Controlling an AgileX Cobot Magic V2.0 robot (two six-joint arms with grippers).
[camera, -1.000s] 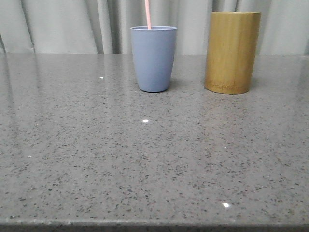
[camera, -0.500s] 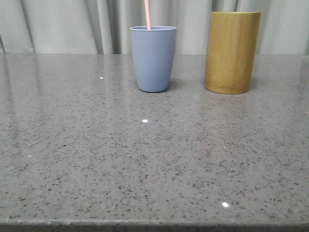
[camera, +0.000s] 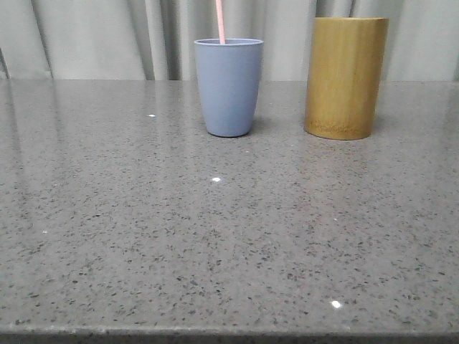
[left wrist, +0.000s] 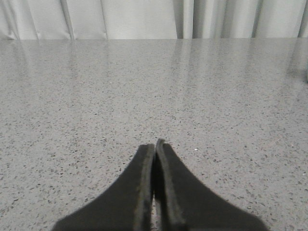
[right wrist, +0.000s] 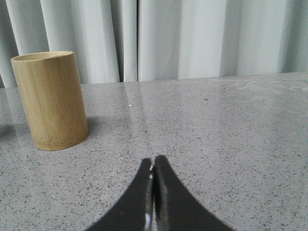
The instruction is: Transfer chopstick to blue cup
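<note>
Front view: blue cup upright at back centre of grey speckled table; curtain behind.
Chopstick: stands in blue cup, just left of its centre, almost upright w/ slight lean left; upper end runs out of frame at top.
Bamboo holder: upright, to right of cup, apart from it, not touching.
Left claw: left wrist view, jaws pressed together, nothing between them; sits low over bare table.
Right claw: right wrist view, jaws closed tip to tip, holding nothing; low over table.
Chopstick vs claws: well apart from both; neither claw near cup or stick.
Bamboo holder vs right claw: in right wrist view the holder stands farther back & off to one side, clear of the fingertips.
</note>
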